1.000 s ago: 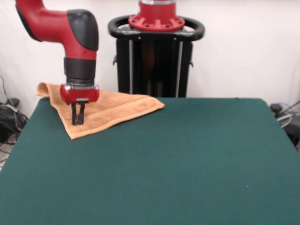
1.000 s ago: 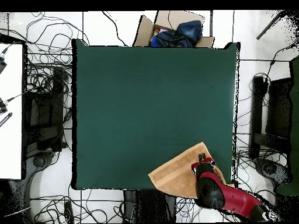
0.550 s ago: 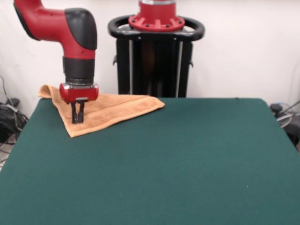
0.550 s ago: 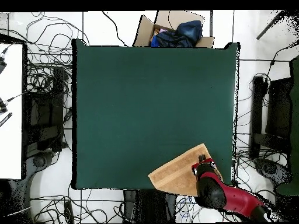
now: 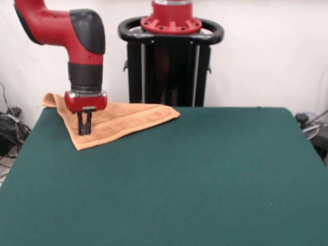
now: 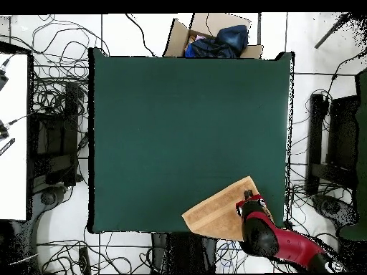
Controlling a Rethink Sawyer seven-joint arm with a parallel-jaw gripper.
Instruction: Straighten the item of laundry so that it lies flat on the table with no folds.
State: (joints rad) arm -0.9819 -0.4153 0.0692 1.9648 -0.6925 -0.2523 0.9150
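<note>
Orange-tan towel (image 5: 123, 119) under pincer (image 5: 84, 129)

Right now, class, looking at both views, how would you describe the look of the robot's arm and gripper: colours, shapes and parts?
The arm is glossy red with rounded, tube-like links and a black cap at the elbow joint. Below it sits a black cylindrical wrist, then a red collar with a silver ring. The gripper has two thin black fingers. From overhead it shows as a red link with a rounded black cap. No cables or markings are visible.

The red and black arm bends at an elbow and drops straight down through a vertical wrist. Its pincer (image 5: 84, 129) points downward, the two dark fingers (image 5: 80, 124) drawn close together.
</note>
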